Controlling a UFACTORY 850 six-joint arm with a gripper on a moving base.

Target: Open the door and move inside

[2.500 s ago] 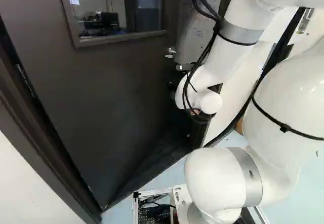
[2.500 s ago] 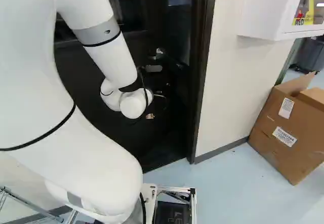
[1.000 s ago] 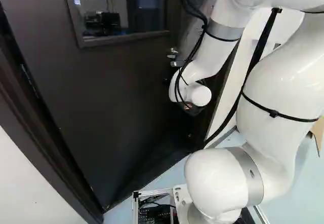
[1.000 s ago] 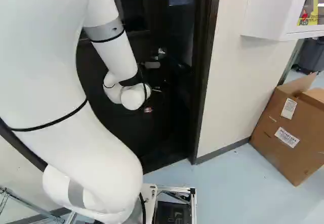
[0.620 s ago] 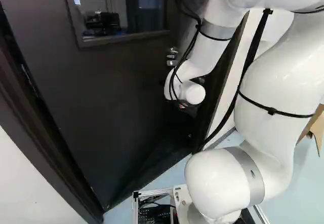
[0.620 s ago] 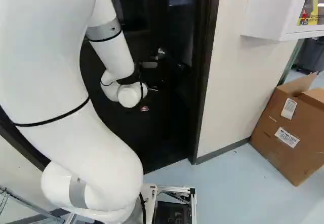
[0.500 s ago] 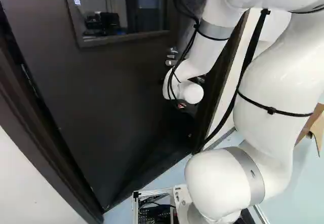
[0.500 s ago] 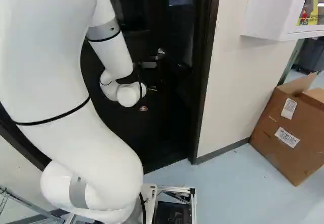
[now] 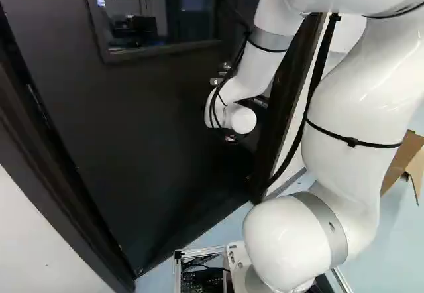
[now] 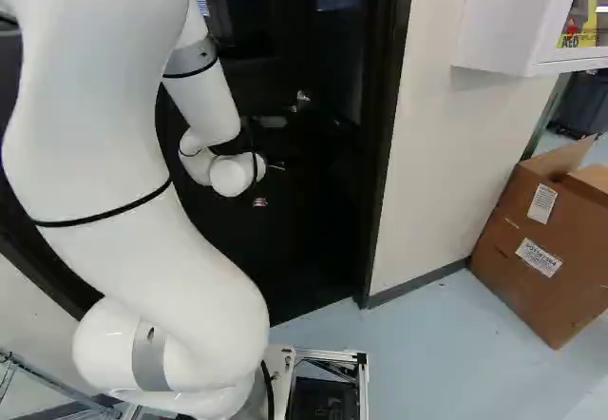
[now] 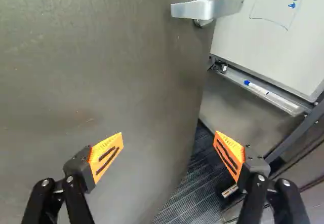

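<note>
While the door (image 9: 146, 134) stands ajar ahead of the pincer (image 11: 169, 137), which is spread wide and empty, unlatching by the handle (image 11: 190, 9) appears complete; swinging it wider and driving the base (image 9: 236, 257) inside are judged outstanding.

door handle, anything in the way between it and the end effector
Nothing visible stands between the end effector and the door handle. In the wrist view it shows uncovered ahead, and the whiteboard is beyond the door.
</note>
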